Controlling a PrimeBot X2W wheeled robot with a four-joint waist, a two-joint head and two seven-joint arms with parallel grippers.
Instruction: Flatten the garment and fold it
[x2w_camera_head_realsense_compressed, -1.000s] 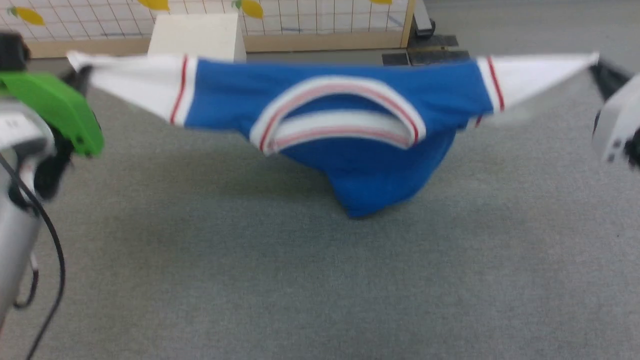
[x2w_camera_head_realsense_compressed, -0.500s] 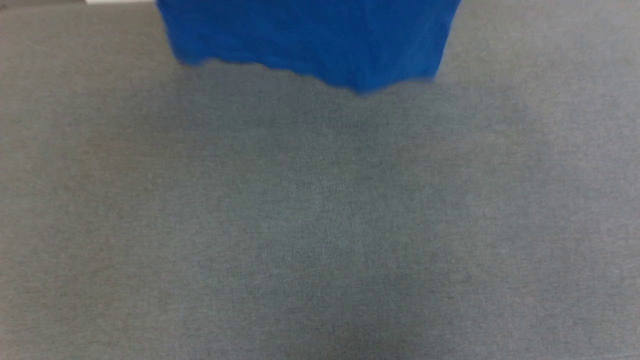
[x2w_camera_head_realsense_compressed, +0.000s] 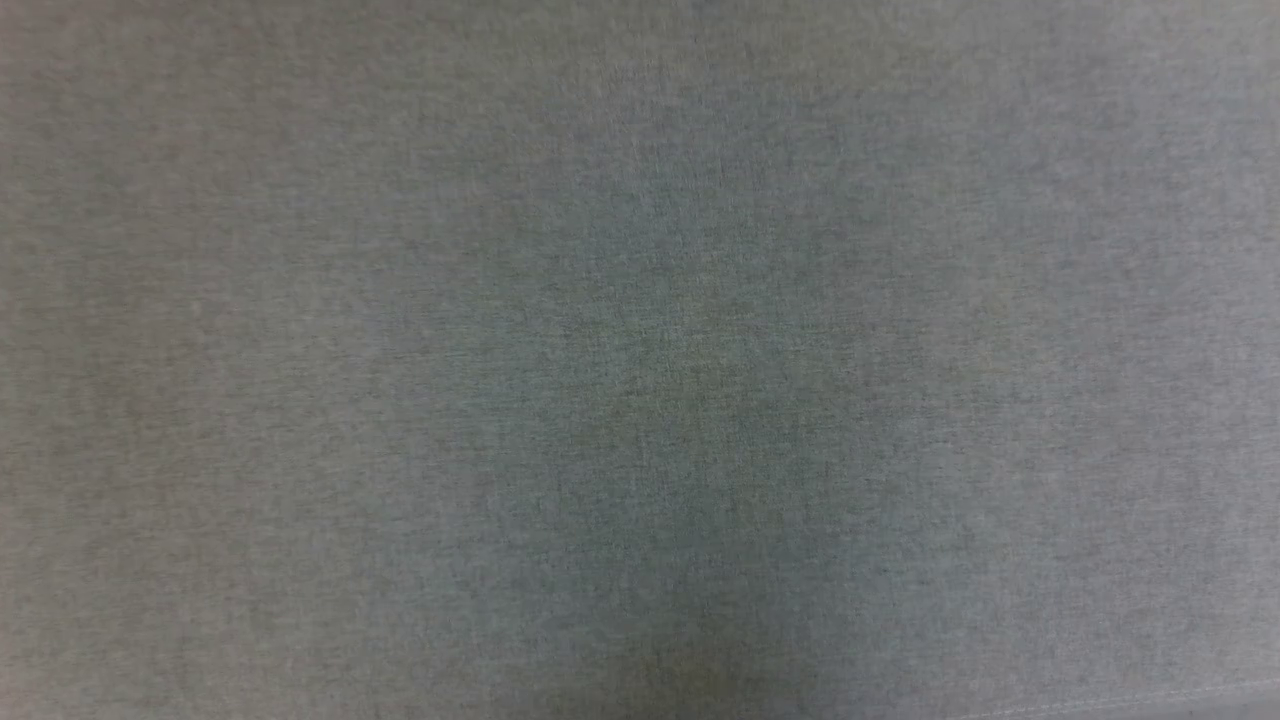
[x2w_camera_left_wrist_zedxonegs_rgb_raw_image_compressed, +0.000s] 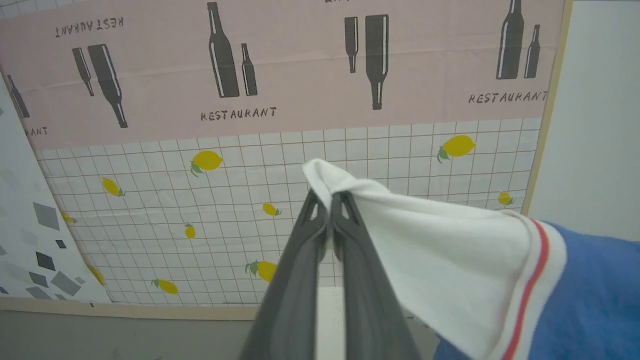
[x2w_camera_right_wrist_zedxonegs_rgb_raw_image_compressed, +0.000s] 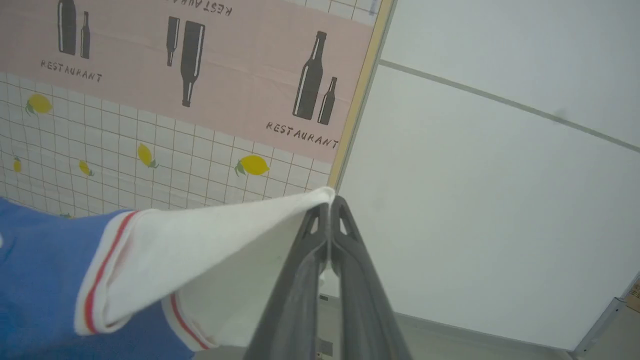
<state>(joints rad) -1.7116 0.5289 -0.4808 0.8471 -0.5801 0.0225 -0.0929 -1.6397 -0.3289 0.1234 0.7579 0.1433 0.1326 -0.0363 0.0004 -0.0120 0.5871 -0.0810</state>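
Note:
The garment is a blue jersey with white sleeves and red-striped trim, held up in the air by both sleeves. In the left wrist view my left gripper is shut on the tip of one white sleeve, and the blue body runs off to the right. In the right wrist view my right gripper is shut on the tip of the other white sleeve of the garment, with the blue body at the lower left. The head view looks down at plain grey carpet.
A wall panel with pink bottle print and lemon-patterned tiles stands ahead of both grippers. A wooden panel edge borders a plain white wall to the right. Grey floor lies below.
The head camera has tilted down, so the stretched garment and both arms slid up out of its picture, leaving grey carpet. Both grippers stay shut.

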